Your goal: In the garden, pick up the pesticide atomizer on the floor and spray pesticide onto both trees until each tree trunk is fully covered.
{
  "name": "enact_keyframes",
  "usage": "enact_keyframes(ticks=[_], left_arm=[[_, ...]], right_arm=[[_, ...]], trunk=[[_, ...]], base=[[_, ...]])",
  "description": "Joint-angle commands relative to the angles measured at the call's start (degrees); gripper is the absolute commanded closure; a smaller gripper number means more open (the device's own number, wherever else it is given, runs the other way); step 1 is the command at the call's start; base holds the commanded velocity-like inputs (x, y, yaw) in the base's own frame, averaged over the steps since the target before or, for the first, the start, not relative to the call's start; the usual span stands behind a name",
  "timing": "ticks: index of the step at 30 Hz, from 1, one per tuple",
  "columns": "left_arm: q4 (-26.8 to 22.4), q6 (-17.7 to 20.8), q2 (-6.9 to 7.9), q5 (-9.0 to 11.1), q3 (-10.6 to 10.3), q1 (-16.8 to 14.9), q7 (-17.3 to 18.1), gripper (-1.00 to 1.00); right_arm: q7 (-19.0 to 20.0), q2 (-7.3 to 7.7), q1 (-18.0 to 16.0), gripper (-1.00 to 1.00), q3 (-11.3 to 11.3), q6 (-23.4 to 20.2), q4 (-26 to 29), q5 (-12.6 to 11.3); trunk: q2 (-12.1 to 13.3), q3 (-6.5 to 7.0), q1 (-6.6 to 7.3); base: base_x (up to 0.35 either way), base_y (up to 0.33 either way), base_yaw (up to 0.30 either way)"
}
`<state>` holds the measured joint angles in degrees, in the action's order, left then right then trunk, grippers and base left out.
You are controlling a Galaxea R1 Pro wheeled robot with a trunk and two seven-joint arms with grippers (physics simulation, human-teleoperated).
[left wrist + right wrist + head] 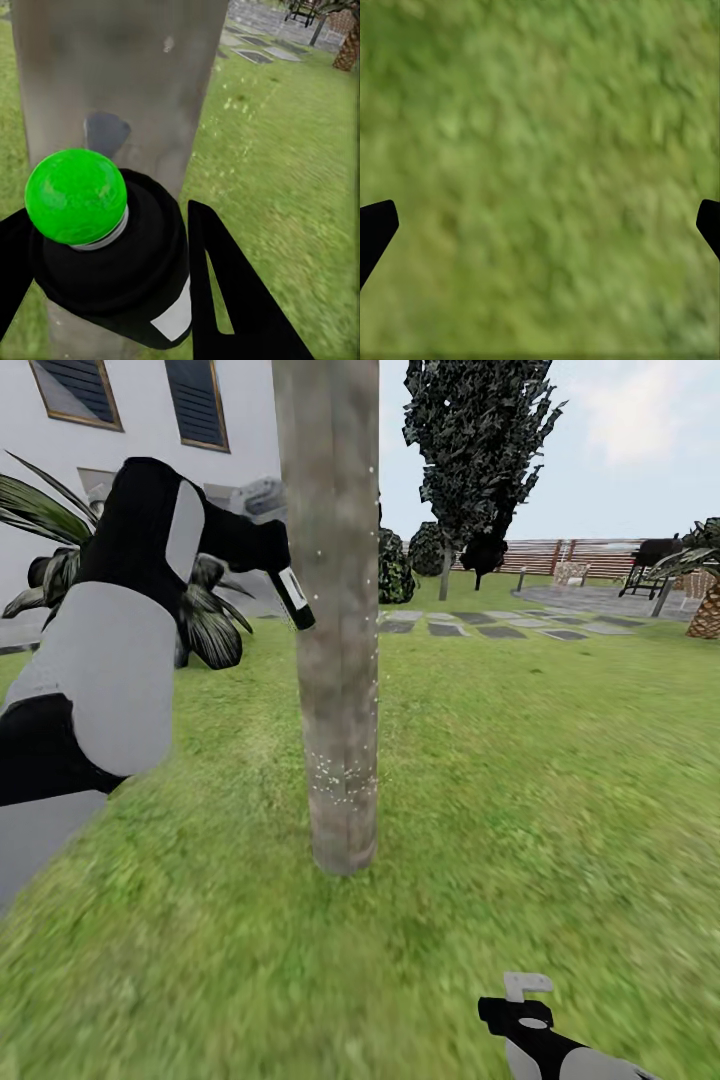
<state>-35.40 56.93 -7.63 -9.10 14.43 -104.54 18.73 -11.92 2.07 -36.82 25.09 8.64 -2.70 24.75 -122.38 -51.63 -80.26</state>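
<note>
A thick grey-brown mottled tree trunk (335, 660) rises from the grass straight ahead. Tiny white pesticide specks (335, 780) dot its lower part. My left gripper (270, 550) is raised beside the trunk's left edge, shut on the black pesticide atomizer (296, 603) with its white label band. In the left wrist view the atomizer (112, 262) shows a round green top (75, 195), held between black fingers (225, 285), close to the trunk (120, 75). My right gripper (525, 1000) hangs low over the grass, open and empty (540, 225).
A white house wall (130, 440) and a spiky-leaved plant (210, 620) stand behind my left arm. Dark conifers (475, 450), grey paving slabs (480, 625), a slatted fence (560, 555), a grill (655, 565) and a scaly palm (705, 610) lie farther back. Lawn spreads to the right.
</note>
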Motion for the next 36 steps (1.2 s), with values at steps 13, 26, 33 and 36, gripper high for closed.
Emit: enact_keyframes(ticks=[13,26,33,36], left_arm=[[10.38,0.02,0.13,12.90,0.54,-6.27,0.42,1.00],[28.62,-4.61,3.81,11.20,0.81,-6.29,-0.19,1.00],[33.40,-11.90,4.10,9.92,0.93,-2.88,-0.12,1.00],[33.53,-16.17,3.06,9.90,0.94,1.06,-0.10,1.00]], right_arm=[[-0.32,0.10,-0.10,-1.00,0.49,0.41,-0.28,0.56],[-0.31,0.15,-0.10,-1.00,0.49,0.41,-0.28,0.56],[-0.30,0.22,-0.10,-1.00,0.49,0.41,-0.28,0.56],[-0.32,0.22,-0.10,-1.00,0.49,0.41,-0.28,0.56]], trunk=[[-0.02,-0.07,0.00],[-0.02,-0.07,0.00],[-0.02,-0.07,0.00],[-0.02,-0.07,0.00]], base=[[0.000,0.000,0.000],[0.000,0.000,0.000],[0.000,0.000,0.000],[0.000,0.000,0.000]])
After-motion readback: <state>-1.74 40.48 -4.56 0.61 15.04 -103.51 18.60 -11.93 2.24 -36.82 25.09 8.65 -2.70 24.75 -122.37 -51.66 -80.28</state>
